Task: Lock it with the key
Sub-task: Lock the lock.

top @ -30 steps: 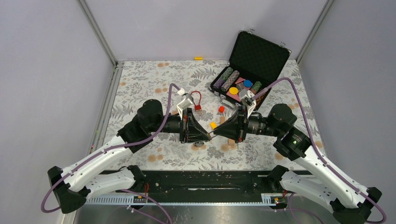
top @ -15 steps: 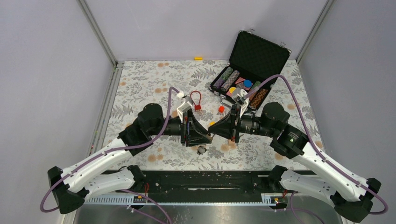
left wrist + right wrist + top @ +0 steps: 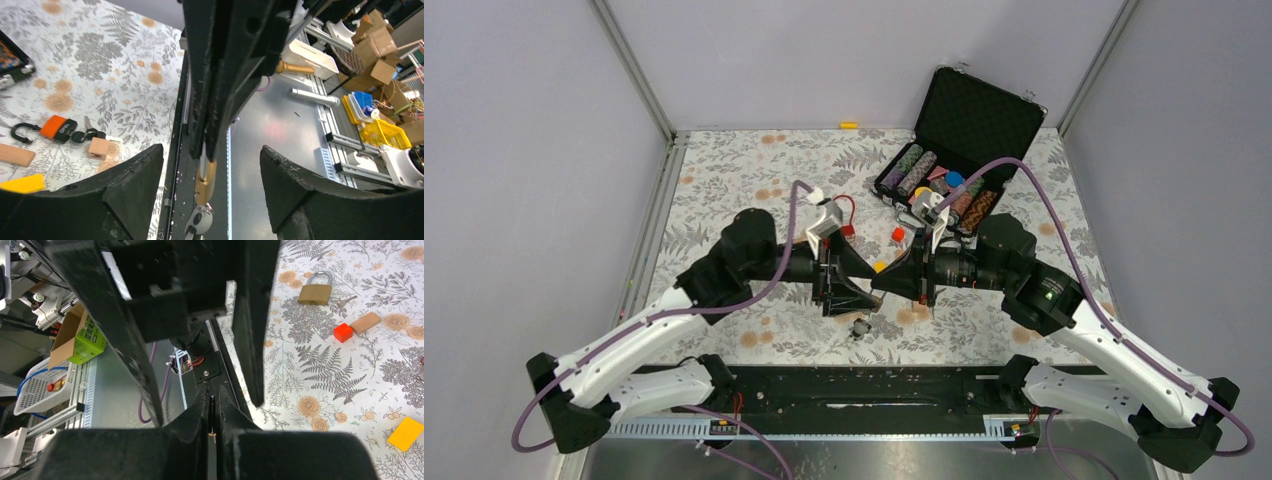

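A brass padlock [image 3: 205,182] hangs by its shackle from my right gripper [image 3: 212,402], whose fingers are shut on it. Only a thin brass sliver shows between them in the right wrist view. The key sits in the lock's underside, and its round head [image 3: 198,221] dangles below, also visible from above as the key [image 3: 861,326]. My left gripper [image 3: 212,192] is open. Its two fingers stand apart on either side of the padlock without touching it. In the top view, left gripper [image 3: 862,289] and right gripper [image 3: 880,283] meet tip to tip above the floral mat.
An open black case [image 3: 964,140] of poker chips stands at the back right. On the mat lie an orange padlock with keys [image 3: 57,127], a second brass padlock [image 3: 315,290], a red cube [image 3: 343,332], wooden blocks [image 3: 366,322] and a yellow block [image 3: 406,433].
My left gripper has gone from shut to open, letting go near the key. The key now hangs a little lower. My right gripper has shifted slightly left.
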Robot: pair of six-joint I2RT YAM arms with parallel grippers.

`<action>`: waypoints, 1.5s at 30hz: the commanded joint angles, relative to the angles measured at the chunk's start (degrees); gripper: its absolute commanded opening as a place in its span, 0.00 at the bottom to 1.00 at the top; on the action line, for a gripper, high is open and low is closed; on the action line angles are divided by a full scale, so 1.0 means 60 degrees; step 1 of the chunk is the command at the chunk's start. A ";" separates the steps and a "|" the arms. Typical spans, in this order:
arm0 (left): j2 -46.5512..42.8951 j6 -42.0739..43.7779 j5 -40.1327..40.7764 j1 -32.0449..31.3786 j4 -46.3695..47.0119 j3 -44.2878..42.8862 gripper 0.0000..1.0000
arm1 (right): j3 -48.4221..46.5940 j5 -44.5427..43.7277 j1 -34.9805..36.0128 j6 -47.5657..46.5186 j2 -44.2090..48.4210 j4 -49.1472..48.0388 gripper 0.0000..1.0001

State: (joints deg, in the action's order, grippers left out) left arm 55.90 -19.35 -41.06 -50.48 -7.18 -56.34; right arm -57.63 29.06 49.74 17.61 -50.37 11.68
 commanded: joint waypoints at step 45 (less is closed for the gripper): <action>-0.0138 -0.0455 0.1882 0.0241 0.1873 -0.0774 0.00 | 0.2413 -0.1684 -0.0044 0.1403 0.0855 -0.4703 0.83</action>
State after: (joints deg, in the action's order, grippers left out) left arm 57.34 -17.65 -35.18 -49.23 -5.58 -58.83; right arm -46.09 21.74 49.60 23.09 -46.50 -5.41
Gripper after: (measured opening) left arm 0.161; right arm 0.894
